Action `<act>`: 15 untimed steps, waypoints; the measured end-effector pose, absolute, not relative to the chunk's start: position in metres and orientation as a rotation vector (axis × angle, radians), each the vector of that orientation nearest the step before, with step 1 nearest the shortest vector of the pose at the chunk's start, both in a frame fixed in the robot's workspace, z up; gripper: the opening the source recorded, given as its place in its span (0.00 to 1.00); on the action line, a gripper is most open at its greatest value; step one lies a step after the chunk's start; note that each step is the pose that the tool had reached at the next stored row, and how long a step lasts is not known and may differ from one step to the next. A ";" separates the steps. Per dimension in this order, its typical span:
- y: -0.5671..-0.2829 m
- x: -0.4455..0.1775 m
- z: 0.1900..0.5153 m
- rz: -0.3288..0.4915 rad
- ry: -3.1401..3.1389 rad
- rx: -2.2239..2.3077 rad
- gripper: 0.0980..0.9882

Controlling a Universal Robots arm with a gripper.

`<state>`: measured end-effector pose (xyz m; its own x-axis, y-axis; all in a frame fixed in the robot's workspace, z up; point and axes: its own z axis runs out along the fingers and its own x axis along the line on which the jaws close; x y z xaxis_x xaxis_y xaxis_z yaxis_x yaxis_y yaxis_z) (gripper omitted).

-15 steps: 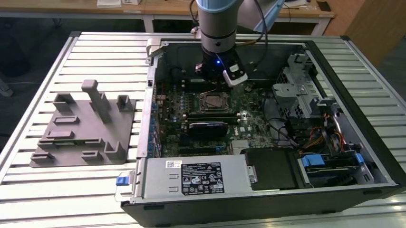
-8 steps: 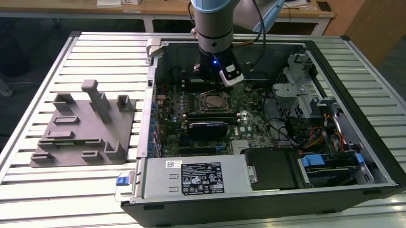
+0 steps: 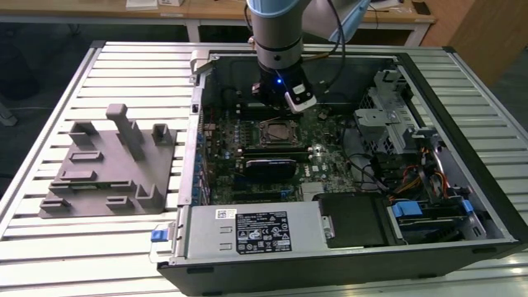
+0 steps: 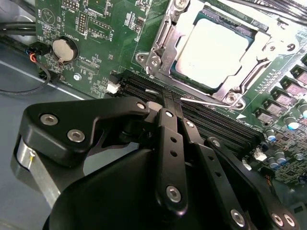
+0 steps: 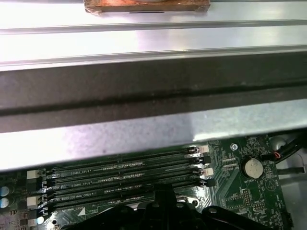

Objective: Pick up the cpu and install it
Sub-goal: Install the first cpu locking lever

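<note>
The jaws are pressed shut and empty just beside the cpu [image 4: 213, 50], seated in its socket [image 4: 165, 33].

Even overhead light fills the exterior view, though the computer case [image 3: 347, 154] interior sits dimmer. In the second wrist view the cpu [image 4: 216, 50] glares white, washed out. In the first wrist view, metal slats [image 5: 153, 33] near the case wall bloom bright and soft.

A big grey block shape [image 3: 107, 164] lay on the slatted table [image 3: 49, 111], beside an open computer case [image 3: 347, 241] with a green board [image 3: 272, 154] inside.
</note>
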<state>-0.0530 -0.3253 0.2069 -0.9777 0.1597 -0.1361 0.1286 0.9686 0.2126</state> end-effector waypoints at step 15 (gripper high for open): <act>-0.322 -0.057 0.204 0.304 2.941 0.215 0.01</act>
